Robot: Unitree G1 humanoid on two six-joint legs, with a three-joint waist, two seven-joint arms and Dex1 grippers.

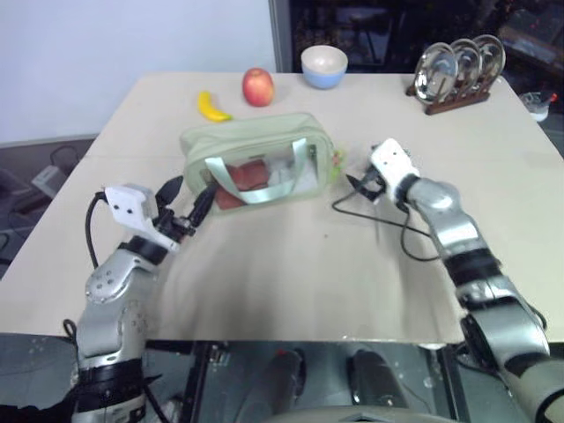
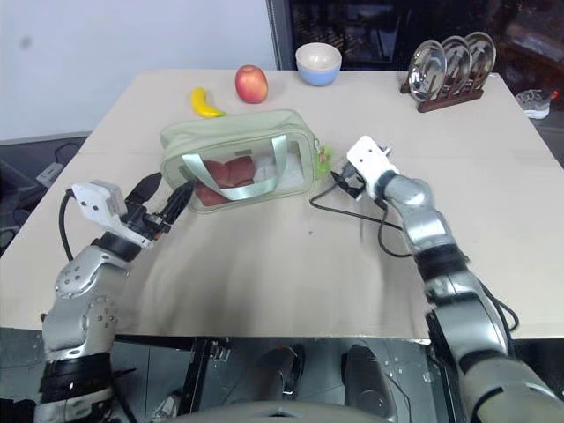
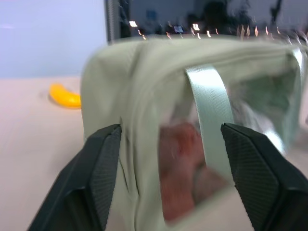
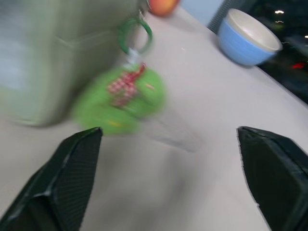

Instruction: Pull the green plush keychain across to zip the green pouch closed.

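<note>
The green pouch (image 1: 256, 163) sits upright in the middle of the table, with a clear window, pale straps and reddish things inside. The green plush keychain (image 4: 120, 98) hangs at the pouch's right end, resting on the table and free of any grip. My right gripper (image 4: 168, 132) is open a little to the right of the keychain, pointing at it with nothing between its fingers. My left gripper (image 1: 187, 196) is open at the pouch's left front corner, its fingers (image 3: 98, 168) spread on either side of that end without pinching it.
A banana (image 1: 211, 107), an apple (image 1: 257, 86) and a blue and white bowl (image 1: 323, 66) lie behind the pouch. A rack of metal plates (image 1: 458, 66) stands at the back right. A black cable (image 1: 388, 220) trails from my right wrist over the table.
</note>
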